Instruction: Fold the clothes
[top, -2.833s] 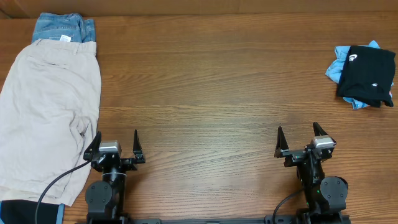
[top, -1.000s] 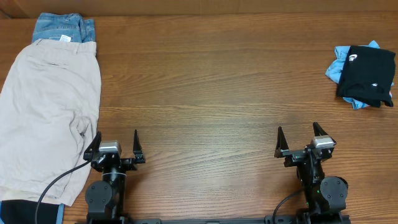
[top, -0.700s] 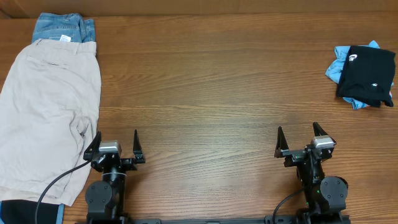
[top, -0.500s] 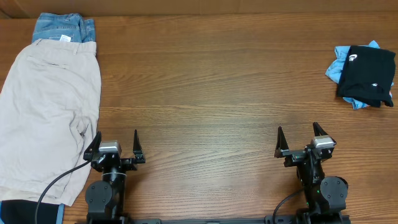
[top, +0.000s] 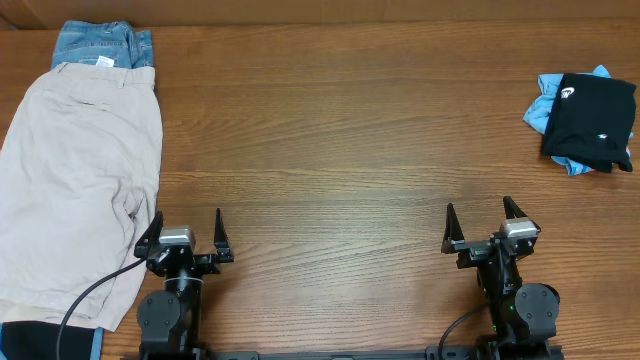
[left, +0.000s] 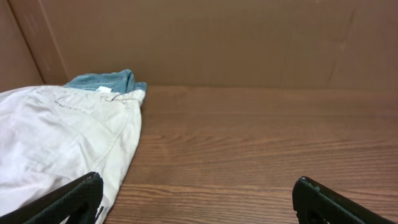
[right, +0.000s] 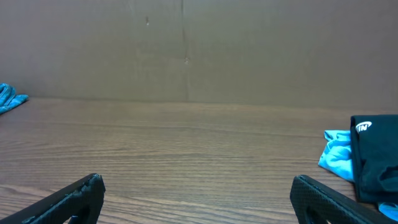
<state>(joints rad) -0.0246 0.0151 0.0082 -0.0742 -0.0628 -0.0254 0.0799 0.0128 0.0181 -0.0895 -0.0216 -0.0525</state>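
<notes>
Okay, folding not started: left gripper (top: 188, 220) and right gripper (top: 478, 212) open, empty; next I'd grab the black shirt (top: 592, 120), far right.

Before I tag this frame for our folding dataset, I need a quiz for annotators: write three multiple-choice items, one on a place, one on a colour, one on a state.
1. Where on the table does the black T-shirt lie?
A. centre
B. far right side
C. front edge, between the arms

2. What colour is the garment peeking out beyond the beige shorts?
A. red
B. white
C. blue

3. How do the left gripper and right gripper stand?
A. both open, empty
B. both shut on cloth
C. one open, one shut

Answers: B, it sits bunched on a light-blue tee by the right edge; C, denim blue shows past the waistband; A, both stand wide with nothing held.
</notes>
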